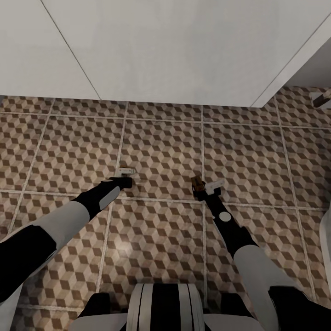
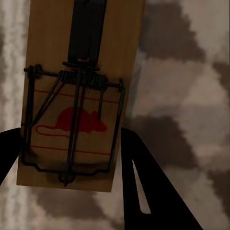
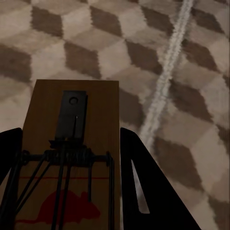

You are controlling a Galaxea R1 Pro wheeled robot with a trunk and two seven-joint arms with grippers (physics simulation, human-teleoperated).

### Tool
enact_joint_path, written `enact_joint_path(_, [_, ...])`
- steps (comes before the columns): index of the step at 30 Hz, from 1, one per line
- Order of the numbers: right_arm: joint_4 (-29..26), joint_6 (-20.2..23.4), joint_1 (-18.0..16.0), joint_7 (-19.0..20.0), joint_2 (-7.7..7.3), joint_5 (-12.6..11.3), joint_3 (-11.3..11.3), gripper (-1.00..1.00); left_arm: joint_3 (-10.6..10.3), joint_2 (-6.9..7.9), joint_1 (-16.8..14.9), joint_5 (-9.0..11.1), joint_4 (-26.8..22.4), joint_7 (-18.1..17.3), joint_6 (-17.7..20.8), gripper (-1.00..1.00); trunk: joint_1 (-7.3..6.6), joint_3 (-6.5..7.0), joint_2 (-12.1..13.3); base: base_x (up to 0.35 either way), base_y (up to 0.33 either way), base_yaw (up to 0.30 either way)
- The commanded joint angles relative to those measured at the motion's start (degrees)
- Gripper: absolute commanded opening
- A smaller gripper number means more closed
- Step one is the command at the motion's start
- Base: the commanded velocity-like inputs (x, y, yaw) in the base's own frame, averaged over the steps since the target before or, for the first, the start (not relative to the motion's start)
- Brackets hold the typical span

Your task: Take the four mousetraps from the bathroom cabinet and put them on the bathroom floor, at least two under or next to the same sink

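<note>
Each of my grippers has a mousetrap between its fingers. The left gripper (image 1: 124,176) hangs low over the bathroom floor (image 1: 161,147), in front of the white cabinet. In the left wrist view the left gripper (image 2: 70,132) is shut on the sides of a brown mousetrap (image 2: 48,48) with a red mouse print, very close to the tiles. The right gripper (image 1: 205,186) is shut on a second mousetrap (image 1: 197,184), held above the floor. In the right wrist view that mousetrap (image 3: 100,124) sits between the dark fingers (image 3: 143,172) of the right gripper (image 3: 70,130). The cabinet is in view.
The cabinet's flat white front fills the upper part of the head view, its lower edge crossing above the tiles. A pale fixture (image 1: 322,99) shows at the far right edge. Patterned tiles stretch between and around both arms. My base (image 1: 163,305) is at the bottom.
</note>
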Motion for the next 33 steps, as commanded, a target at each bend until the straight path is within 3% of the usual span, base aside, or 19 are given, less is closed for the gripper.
enact_joint_path(1, [0.00, -0.11, -0.09, 0.31, 0.06, 0.12, -0.35, -1.00, -0.52, 0.08, -0.03, 0.35, -0.22, 0.64, 0.21, -1.00, -0.01, -0.03, -0.01, 0.000, 0.000, 0.000])
enact_joint_path(21, [0.19, 10.91, -7.37, 0.08, 0.21, 0.23, -0.49, -1.00, 0.07, 0.87, -0.03, 0.27, -1.85, 1.46, 0.05, -1.00, -0.01, -0.03, -0.01, 0.000, 0.000, 0.000])
enact_joint_path(25, [0.20, 11.84, -7.89, 0.08, 0.23, 0.25, -0.42, -1.00, 0.10, 0.79, -0.03, 0.30, -1.88, 8.07, -1.83, -1.00, -0.01, -0.03, -0.01, 0.000, 0.000, 0.000])
enact_joint_path(29, [0.16, 12.10, -8.13, 0.08, 0.23, 0.40, -0.40, -1.00, -0.03, 0.63, -0.03, 0.27, -1.17, 14.29, -10.17, -1.00, -0.01, -0.03, -0.01, 0.000, 0.000, 0.000])
enact_joint_path(33, [0.14, 12.18, -8.38, 0.08, 0.37, 1.80, -0.40, -1.00, -0.17, 0.49, -0.03, 0.29, 1.68, 16.09, -13.97, -1.00, -0.01, -0.03, -0.01, 0.000, 0.000, 0.000])
